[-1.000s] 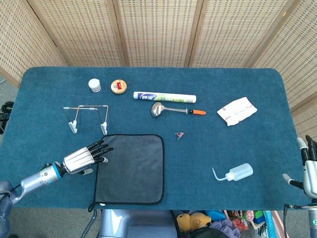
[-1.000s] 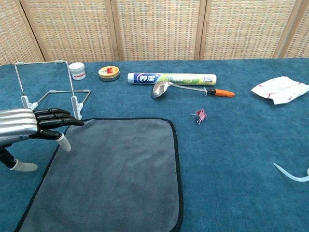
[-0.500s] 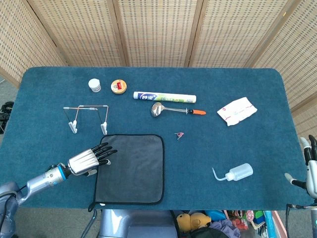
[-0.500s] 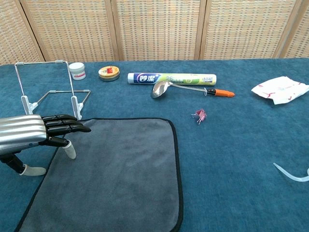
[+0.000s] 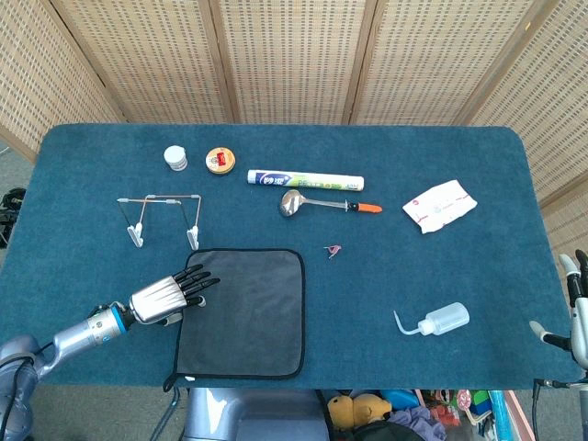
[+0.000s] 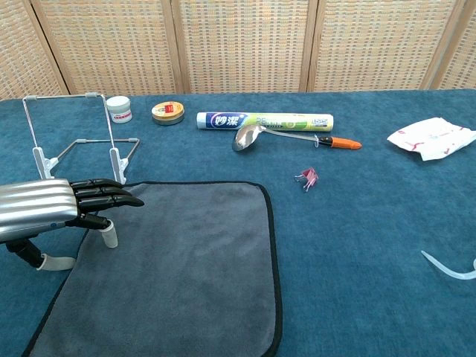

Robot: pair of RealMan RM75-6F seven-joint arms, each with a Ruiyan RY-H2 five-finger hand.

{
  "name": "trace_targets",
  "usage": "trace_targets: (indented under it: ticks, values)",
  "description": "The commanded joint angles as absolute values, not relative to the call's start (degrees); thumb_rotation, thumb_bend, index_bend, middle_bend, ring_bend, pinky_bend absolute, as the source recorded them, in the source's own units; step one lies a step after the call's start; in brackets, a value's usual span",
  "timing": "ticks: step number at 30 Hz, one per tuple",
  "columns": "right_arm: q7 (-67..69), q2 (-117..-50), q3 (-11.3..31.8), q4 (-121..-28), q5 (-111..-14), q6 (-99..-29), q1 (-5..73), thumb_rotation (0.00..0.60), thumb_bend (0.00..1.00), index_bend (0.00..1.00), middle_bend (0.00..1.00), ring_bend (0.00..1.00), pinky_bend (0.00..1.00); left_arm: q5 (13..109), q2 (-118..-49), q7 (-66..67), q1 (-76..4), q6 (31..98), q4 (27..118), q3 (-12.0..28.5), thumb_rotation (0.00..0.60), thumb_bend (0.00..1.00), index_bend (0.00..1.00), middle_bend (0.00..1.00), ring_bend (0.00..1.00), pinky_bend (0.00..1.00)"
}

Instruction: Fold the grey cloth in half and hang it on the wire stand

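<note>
While flat on the blue table [image 5: 441,266]:
grey cloth [image 5: 248,308]: spread unfolded near front edge, a black loop hanging off the front-left corner; no fold made yet.
wire stand [image 5: 163,219]: upright just behind cloth's far-left corner, apart from it.
left hand [image 5: 173,292]: reaching in low from the left, palm down, fingers [image 6: 111,197] straight and slightly apart over cloth's left border; holding nothing; thumb angled down to the table beside the hem.
right hand [image 5: 577,308]: at right frame edge, off the table's front-right corner; fingers pointing up, apart, holding nothing.
Change: left hand shifted slightly nearer and further onto cloth than a second ago; right hand still at the frame edge; cloth unmoved.
Room: bare blue felt right of cloth up to pink clip [image 5: 333,250] and squeeze bottle [image 5: 439,320]; spoon [image 5: 323,204] and long tube [image 5: 305,180] well behind.
</note>
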State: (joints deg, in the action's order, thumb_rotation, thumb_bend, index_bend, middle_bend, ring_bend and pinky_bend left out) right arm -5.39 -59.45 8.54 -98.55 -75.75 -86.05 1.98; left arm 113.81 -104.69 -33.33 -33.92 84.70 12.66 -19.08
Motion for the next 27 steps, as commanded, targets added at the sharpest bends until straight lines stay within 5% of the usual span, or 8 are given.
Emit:
trace_targets:
  ticks: [1, 27]
  values:
    - [-5.4, -59.4, 8.5, -98.6, -75.8, -86.0, 2.0, 0.6, 0.0, 0.0, 0.0, 0.0, 0.0, 113.8, -104.6, -33.1, -33.9, 85.1, 12.6, -19.4, 0.6, 0.4, 0.39, 0.0, 0.0, 0.0]
    - [-5.2, -59.1, 8.2, -99.1, -76.1, -85.8, 2.0, 0.6, 0.0, 0.0, 0.0, 0.0, 0.0, 112.6, -104.9, -31.6, -35.0, 86.1, 12.9, -20.5, 0.6, 0.48, 0.65, 0.0, 0.0, 0.0]
